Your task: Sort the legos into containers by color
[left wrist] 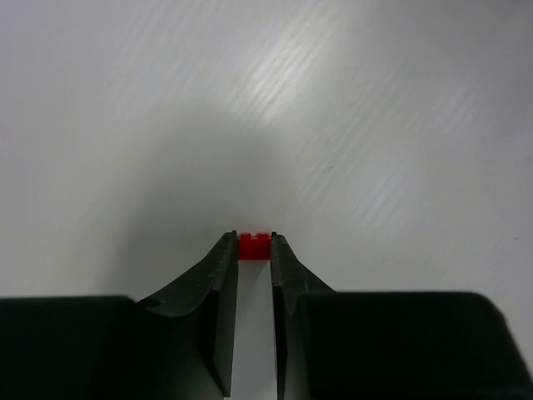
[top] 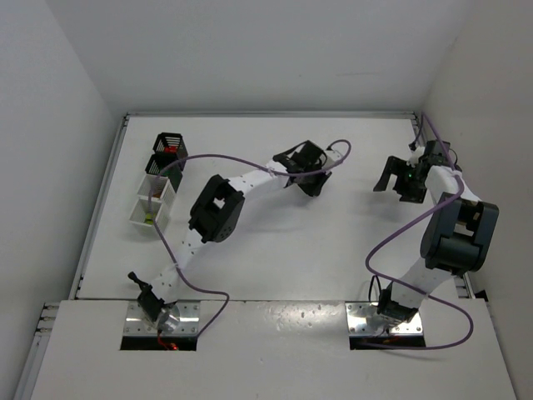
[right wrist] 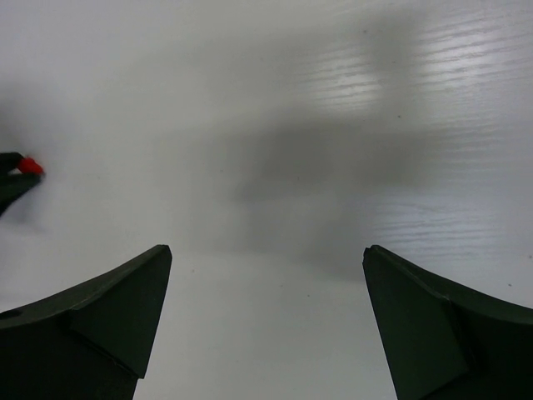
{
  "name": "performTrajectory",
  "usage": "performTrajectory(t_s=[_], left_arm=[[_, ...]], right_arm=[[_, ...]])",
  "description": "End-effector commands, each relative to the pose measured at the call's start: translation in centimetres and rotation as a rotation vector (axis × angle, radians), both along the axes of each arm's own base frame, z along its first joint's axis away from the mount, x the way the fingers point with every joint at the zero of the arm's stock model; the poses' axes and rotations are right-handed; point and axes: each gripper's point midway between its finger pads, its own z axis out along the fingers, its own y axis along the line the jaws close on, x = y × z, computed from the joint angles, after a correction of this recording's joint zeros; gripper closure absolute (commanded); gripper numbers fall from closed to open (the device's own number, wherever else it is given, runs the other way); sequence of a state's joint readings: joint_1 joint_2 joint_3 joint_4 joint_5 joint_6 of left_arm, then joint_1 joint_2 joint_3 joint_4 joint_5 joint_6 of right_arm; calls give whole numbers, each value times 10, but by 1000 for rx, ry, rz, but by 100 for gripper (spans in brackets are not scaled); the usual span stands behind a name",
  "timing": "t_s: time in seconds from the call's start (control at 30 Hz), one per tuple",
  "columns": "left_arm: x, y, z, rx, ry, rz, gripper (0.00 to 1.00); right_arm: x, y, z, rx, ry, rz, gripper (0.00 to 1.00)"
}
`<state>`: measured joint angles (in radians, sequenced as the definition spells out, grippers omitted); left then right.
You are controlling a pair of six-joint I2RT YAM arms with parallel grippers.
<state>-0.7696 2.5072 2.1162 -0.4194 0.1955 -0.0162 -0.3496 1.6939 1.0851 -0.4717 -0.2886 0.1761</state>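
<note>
We've got the left end effector [left wrist: 253,237] clenched on a red lego [left wrist: 254,249], right end effector [right wrist: 266,252] wide open. The containers [top: 157,180] at 9 o'clock hold some, so we're probably nearly done.

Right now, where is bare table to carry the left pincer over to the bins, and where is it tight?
Free: the patch between left pincer and right pincer; the near middle between left elbow and right arm; the far strip along the back wall. Crowded: by the containers, where the purple cable crosses them and that elbow sits close.

left tool [left wrist: 253,239] pinching red lego [left wrist: 254,249] | right tool [right wrist: 266,250] jaws wide
</note>
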Motion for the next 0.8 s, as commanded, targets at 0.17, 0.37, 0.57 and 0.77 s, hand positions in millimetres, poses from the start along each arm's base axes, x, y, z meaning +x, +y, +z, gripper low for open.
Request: performTrajectory(t_s=[0.17, 0.37, 0.57, 0.77], left_arm=[[63, 157, 134, -75, -47, 276, 92], [92, 292, 187, -100, -71, 531, 92], [108, 396, 204, -123, -75, 736, 92], [107, 461, 192, -94, -39, 865, 92]], right_arm=[[24, 25, 34, 16, -145, 166, 4], [37, 45, 44, -21, -180, 278, 4], [54, 63, 50, -52, -192, 361, 4], [67, 76, 46, -69, -189, 403, 4]])
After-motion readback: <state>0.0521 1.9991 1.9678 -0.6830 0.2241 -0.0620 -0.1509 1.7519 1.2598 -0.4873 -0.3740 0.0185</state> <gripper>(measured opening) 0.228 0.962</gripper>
